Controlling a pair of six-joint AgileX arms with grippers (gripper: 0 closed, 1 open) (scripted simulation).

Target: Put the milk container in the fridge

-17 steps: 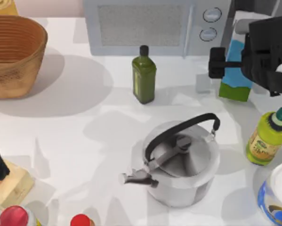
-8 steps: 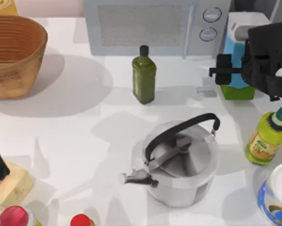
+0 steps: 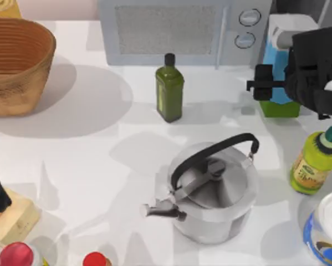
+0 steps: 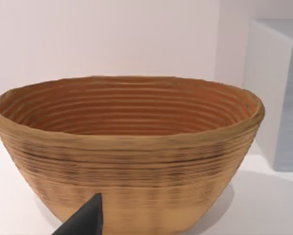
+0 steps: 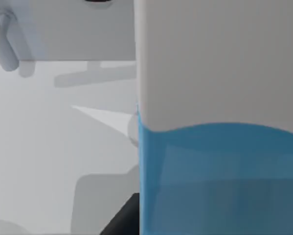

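Moved: since a second ago the milk container (image 3: 280, 66) has gone from tilted to upright, further back by the microwave (image 3: 182, 30)
Right gripper (image 3: 276, 83): clamped on the carton's blue body
Carton: right rear of the table (image 3: 88, 166), beside the microwave's dials; yellow-green bottle (image 3: 314, 160) nearer front
Left gripper (image 4: 85, 220): parked facing the basket (image 4: 126, 147); can't tell its grip
Middle: kettle (image 3: 210, 191), green bottle (image 3: 169, 88)

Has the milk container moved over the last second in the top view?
Yes. The milk container, held at the right claw, has shifted from a tilted pose to upright and toward the table's far edge, closer to the microwave dials.
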